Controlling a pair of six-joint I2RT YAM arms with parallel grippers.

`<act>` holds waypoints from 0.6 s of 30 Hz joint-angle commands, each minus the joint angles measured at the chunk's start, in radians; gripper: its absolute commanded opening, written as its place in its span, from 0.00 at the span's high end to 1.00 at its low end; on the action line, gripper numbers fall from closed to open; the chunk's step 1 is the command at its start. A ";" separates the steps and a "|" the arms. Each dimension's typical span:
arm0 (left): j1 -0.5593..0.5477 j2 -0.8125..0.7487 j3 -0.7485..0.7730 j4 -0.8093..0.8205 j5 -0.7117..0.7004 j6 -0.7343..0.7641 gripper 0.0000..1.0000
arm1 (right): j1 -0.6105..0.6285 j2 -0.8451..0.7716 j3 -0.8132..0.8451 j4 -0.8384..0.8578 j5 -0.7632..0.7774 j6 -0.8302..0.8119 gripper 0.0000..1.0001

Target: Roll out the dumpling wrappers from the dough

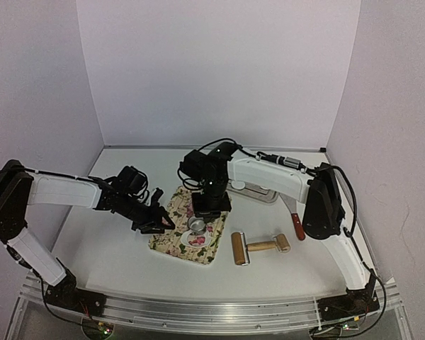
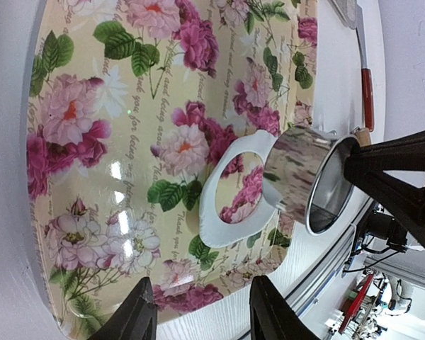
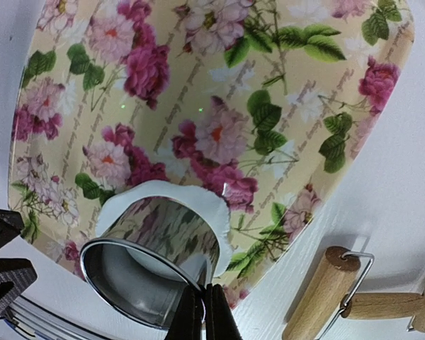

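Observation:
A floral tray (image 1: 171, 212) (image 2: 92, 106) (image 3: 269, 71) carries a white dough sheet (image 2: 209, 212) (image 3: 191, 195) (image 1: 196, 241) with a round hole cut through it; the floral pattern shows in the hole. My right gripper (image 3: 203, 289) (image 1: 202, 212) is shut on the rim of the metal ring cutter (image 3: 156, 241) (image 2: 304, 177) (image 1: 196, 224), held tilted just above the sheet. A white patch shows inside the cutter; it is the round dough piece cut from the sheet. The dumpling wrappers are on the metal tray behind, partly in view. My left gripper (image 2: 202, 283) (image 1: 159, 221) hangs open over the tray's left edge, holding nothing.
A wooden rolling pin (image 1: 239, 248) (image 3: 319, 294) with its handle lies on the table right of the tray. A red-handled tool (image 1: 297, 225) (image 2: 368, 88) rests further right. A metal tray (image 1: 258, 190) sits behind, under the right arm.

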 commanded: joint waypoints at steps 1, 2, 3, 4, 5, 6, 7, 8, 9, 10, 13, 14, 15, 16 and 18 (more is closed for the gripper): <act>0.005 0.017 0.078 0.037 0.006 0.037 0.38 | -0.042 -0.073 -0.015 -0.003 0.043 0.005 1.00; 0.005 0.011 0.090 0.047 0.005 0.036 0.38 | -0.048 -0.073 -0.016 -0.003 0.052 0.001 1.00; 0.005 0.008 0.106 0.054 0.003 0.034 0.36 | -0.052 -0.072 -0.015 -0.003 0.060 -0.008 1.00; 0.004 0.008 0.125 0.055 0.002 0.033 0.34 | -0.058 -0.068 -0.011 -0.004 0.068 -0.015 1.00; 0.005 0.010 0.151 0.053 -0.003 0.031 0.32 | -0.063 -0.062 -0.004 -0.002 0.074 -0.023 1.00; 0.004 0.017 0.174 0.050 -0.009 0.030 0.30 | -0.070 -0.054 0.006 -0.001 0.078 -0.031 1.00; 0.003 0.025 0.199 0.047 -0.016 0.030 0.27 | -0.077 -0.047 0.020 -0.001 0.082 -0.039 1.00; 0.003 0.036 0.224 0.043 -0.026 0.029 0.24 | -0.084 -0.036 0.037 -0.001 0.084 -0.046 1.00; 0.003 0.048 0.244 0.039 -0.038 0.029 0.21 | -0.090 -0.025 0.056 -0.001 0.084 -0.053 1.00; 0.003 0.066 0.269 0.030 -0.047 0.027 0.19 | -0.097 -0.017 0.069 -0.001 0.083 -0.056 1.00; 0.003 0.142 0.345 -0.004 -0.066 0.020 0.16 | -0.109 0.003 0.108 0.000 0.071 -0.067 1.00; 0.003 0.166 0.368 -0.010 -0.065 0.016 0.15 | -0.112 0.007 0.118 0.000 0.067 -0.071 1.00; 0.003 0.194 0.391 -0.014 -0.063 0.013 0.14 | -0.115 0.010 0.127 0.000 0.063 -0.075 1.00; 0.002 0.215 0.415 -0.016 -0.061 0.012 0.13 | -0.116 0.014 0.136 0.000 0.059 -0.079 1.00; 0.000 0.262 0.453 -0.031 -0.060 0.014 0.12 | -0.120 0.021 0.151 0.002 0.047 -0.085 1.00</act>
